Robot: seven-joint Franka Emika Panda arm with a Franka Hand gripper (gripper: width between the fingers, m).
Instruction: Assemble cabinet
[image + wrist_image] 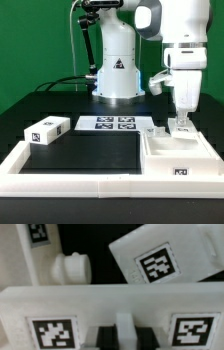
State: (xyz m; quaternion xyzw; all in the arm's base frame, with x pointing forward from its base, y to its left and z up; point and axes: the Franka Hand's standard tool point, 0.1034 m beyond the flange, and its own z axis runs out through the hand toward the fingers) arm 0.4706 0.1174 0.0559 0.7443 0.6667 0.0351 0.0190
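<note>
The cabinet, a white box-shaped body with tags, lies at the exterior view's right, against the border rail. My gripper stands straight down over its far wall. In the wrist view the tagged face of a separate white piece fills the foreground. My gripper has its two dark fingers shut on a thin white upright strip of that piece. Beyond it are a tilted white panel with one tag and a round white knob-like part. A separate white tagged block lies at the exterior view's left.
The marker board lies in front of the robot base. A long white border rail runs along the front and the left side. A black mat covers the middle.
</note>
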